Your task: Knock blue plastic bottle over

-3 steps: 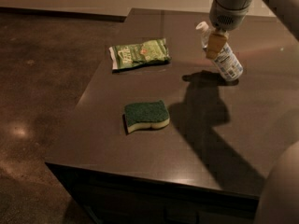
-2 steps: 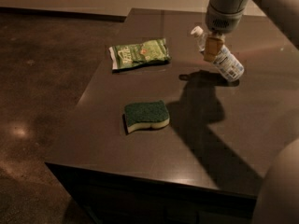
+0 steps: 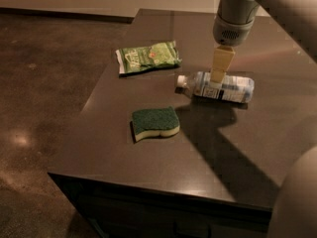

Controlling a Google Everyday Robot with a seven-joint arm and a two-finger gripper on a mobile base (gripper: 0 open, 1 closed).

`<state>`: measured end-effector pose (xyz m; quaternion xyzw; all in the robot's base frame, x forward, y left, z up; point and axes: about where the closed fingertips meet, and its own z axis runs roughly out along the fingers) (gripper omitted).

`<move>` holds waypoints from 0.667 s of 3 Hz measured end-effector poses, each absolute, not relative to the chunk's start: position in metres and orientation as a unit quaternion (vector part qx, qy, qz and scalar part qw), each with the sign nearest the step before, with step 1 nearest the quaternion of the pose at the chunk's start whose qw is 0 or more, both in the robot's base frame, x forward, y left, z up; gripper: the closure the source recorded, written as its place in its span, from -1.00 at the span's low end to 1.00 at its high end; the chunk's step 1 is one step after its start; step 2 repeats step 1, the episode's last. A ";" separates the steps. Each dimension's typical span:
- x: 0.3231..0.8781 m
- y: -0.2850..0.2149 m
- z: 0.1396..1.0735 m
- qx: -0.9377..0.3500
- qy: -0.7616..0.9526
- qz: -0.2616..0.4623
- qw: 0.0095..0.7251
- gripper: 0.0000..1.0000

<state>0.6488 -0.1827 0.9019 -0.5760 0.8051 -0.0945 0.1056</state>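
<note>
- The hand [image 3: 217, 80] hangs tip-down from the grey wrist at the upper right of the camera view, its tan tip over the blue plastic bottle [image 3: 234, 88], at the neck end of the label.
- Hand state: open or closed cannot be told from this view; contact with the bottle cannot be confirmed.
- The blue plastic bottle lies on its side on the worktop [image 3: 148, 162], white cap toward 9 o'clock, base toward 3 o'clock.
- A green snack packet [image 3: 147, 58] lies flat at 10 o'clock from the hand, apart from the bottle.
- A green-topped sponge [image 3: 154, 123] lies at 8 o'clock from the hand, near the bottle cap but not touching it.
- The arm's shadow [image 3: 223, 148] falls across the worktop toward 5 o'clock.
</note>
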 end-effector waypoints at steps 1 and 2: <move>0.649 -0.183 0.902 -0.576 0.805 -0.095 0.106 -1.00; 0.649 -0.183 0.902 -0.576 0.805 -0.095 0.106 -1.00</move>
